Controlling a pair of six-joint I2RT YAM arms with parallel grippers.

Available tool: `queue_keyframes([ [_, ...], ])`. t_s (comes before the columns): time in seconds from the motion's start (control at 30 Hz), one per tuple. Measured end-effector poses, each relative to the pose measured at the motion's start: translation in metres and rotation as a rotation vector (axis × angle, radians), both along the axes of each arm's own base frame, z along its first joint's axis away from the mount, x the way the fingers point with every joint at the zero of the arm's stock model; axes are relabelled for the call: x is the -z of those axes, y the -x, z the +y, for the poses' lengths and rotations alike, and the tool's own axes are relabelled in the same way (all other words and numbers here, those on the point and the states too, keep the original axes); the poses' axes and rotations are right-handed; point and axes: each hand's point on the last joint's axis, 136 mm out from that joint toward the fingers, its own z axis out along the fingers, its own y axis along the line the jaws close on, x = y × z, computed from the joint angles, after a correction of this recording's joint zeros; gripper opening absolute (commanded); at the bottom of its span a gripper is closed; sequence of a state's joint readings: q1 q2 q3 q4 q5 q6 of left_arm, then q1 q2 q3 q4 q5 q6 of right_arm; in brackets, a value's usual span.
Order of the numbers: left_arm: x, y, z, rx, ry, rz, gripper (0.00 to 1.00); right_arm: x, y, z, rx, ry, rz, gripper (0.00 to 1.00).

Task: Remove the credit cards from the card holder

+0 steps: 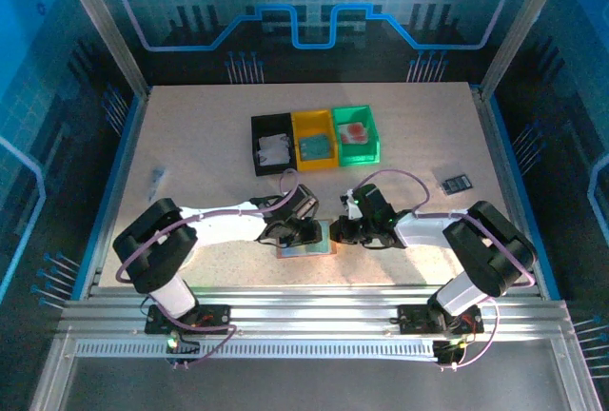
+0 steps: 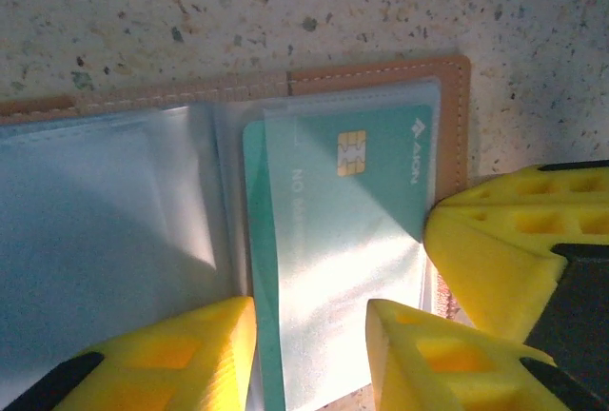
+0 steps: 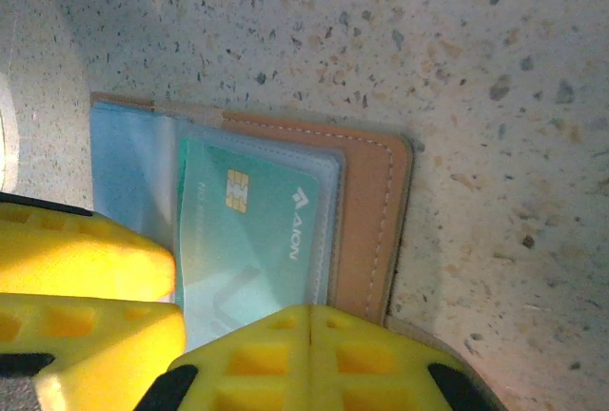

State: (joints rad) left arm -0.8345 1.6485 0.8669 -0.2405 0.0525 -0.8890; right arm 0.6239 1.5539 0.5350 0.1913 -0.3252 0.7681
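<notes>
The left gripper [image 2: 309, 335] has its jaws part-way apart. One finger sits at the left edge of a teal credit card [image 2: 333, 230] and the other over its face. The card lies flat beneath them, and no pinch on it can be made out. The right gripper [image 3: 309, 340] has its jaws shut on the right edge of the card holder [image 3: 366, 211]. The card holder lies open on the speckled table [image 3: 457, 49], the card in its clear pocket. Beyond the card holder stand a black bin [image 1: 255, 141], a yellow bin [image 1: 297, 135] and a green bin [image 1: 374, 135].
</notes>
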Motion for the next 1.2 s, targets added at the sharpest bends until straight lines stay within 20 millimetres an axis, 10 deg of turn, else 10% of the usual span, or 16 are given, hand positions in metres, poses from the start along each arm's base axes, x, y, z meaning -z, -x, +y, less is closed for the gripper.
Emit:
queue_keyframes([
  [1.2,0.003,-0.005,0.014,-0.009,-0.093,-0.128,0.25,0.001,0.0,0.006,-0.009,-0.015,-0.018,0.0],
])
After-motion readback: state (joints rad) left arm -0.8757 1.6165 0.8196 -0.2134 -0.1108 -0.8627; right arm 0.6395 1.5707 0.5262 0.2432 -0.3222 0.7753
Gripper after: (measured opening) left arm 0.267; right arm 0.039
